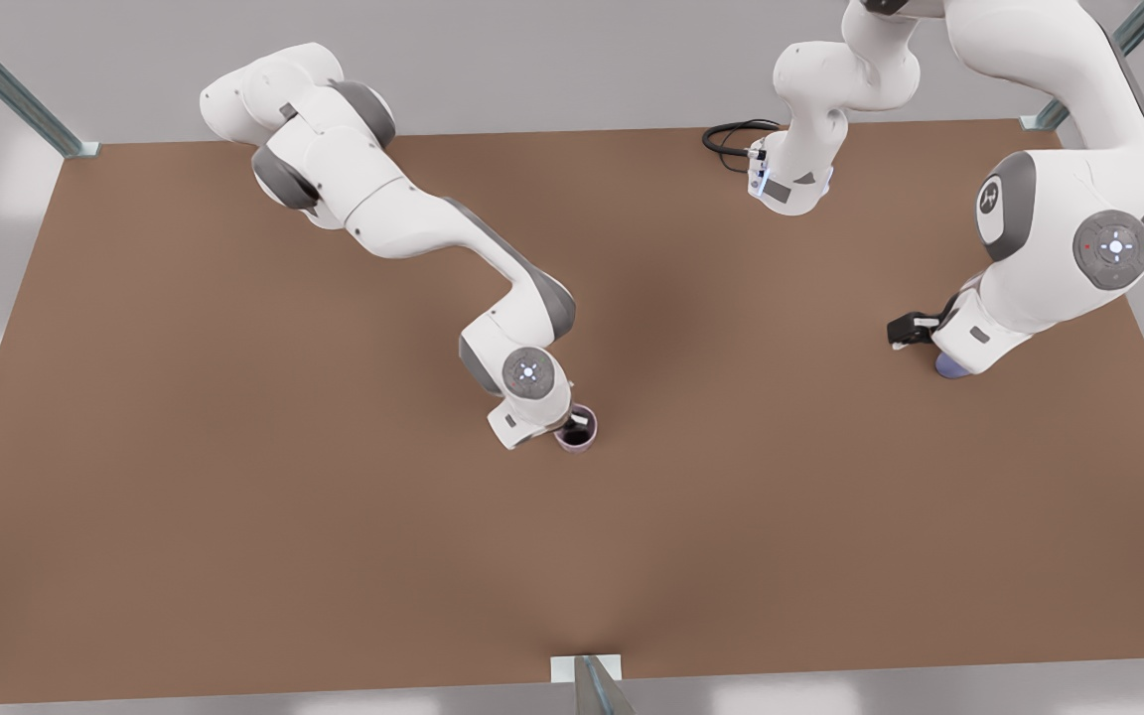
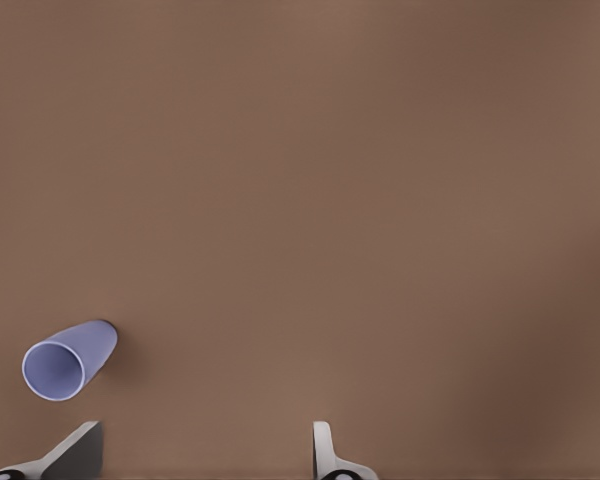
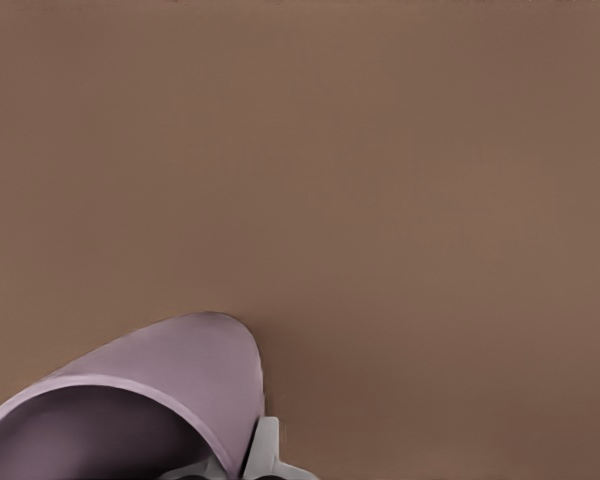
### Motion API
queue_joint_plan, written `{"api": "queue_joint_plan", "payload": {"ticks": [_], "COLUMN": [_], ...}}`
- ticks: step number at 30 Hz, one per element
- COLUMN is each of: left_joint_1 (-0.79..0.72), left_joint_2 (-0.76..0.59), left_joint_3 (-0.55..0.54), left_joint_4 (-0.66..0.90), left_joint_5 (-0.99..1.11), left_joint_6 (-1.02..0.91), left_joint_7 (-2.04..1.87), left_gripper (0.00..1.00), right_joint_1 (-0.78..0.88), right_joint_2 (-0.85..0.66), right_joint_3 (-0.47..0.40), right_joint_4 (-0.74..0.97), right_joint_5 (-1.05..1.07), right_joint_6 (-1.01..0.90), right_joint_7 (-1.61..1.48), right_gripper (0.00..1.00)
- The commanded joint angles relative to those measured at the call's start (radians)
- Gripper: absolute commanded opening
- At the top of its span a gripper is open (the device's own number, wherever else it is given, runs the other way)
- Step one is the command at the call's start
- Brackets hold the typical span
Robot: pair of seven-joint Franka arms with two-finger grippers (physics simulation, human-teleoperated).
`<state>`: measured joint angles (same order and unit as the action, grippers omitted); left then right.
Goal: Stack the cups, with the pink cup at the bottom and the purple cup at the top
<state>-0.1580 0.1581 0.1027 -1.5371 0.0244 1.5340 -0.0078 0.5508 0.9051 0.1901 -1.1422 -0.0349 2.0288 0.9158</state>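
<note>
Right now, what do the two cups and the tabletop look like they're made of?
The pink cup at the right gripper looks like matte plastic: thin wall, even colour, no gloss. The purple cup ahead of the open left gripper looks the same, smooth and uniformly tinted. The table reads as a flat brown board, perhaps fibreboard, showing no grain. These are renders, so all guesses.

A bare brown table (image 1: 334, 516) sits within metal frame posts (image 1: 11, 84), a black cable (image 1: 728, 139) coiled at its far edge.

Overhead front view; both wrist views low, close over shared table (image 1: 234, 477).
</note>
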Motion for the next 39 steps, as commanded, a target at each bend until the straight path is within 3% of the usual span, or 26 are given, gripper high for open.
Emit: {"api": "queue_joint_plan", "payload": {"ticks": [1,10,11,12,22,26,39], "left_joint_1": [0.0,0.0,0.0,0.0,0.0,-0.002,-0.002], "left_joint_2": [0.0,0.001,0.001,0.001,0.005,-0.011,-0.008], "left_joint_3": [0.0,0.008,0.008,0.008,0.014,0.014,0.015], "left_joint_4": [0.0,0.0,0.0,0.0,0.003,-0.005,-0.003], "left_joint_5": [0.0,0.0,0.0,0.0,0.0,0.0,0.0], "left_joint_6": [0.0,-0.002,-0.002,-0.002,-0.002,-0.003,0.0], "left_joint_7": [0.0,0.0,0.0,0.0,0.003,-0.012,-0.008], "left_gripper": [1.0,1.0,1.0,1.0,1.0,1.0,1.0], "right_joint_1": [0.0,0.0,0.0,0.003,0.001,0.0,-0.023], "right_joint_2": [0.0,0.003,0.002,0.003,-0.008,-0.046,-0.055], "right_joint_3": [0.0,0.0,0.0,0.0,0.0,-0.001,-0.003], "right_joint_4": [-0.007,-0.039,-0.039,-0.039,-0.06,-0.062,-0.057], "right_joint_5": [-0.007,-0.01,-0.011,-0.026,-0.036,-0.034,-0.04], "right_joint_6": [0.004,0.053,0.054,0.054,0.039,-0.067,-0.029], "right_joint_7": [0.002,-0.011,-0.006,-0.006,-0.043,-0.084,-0.087], "right_gripper": [0.21,0.22,0.93,1.0,1.0,1.0,1.0]}}
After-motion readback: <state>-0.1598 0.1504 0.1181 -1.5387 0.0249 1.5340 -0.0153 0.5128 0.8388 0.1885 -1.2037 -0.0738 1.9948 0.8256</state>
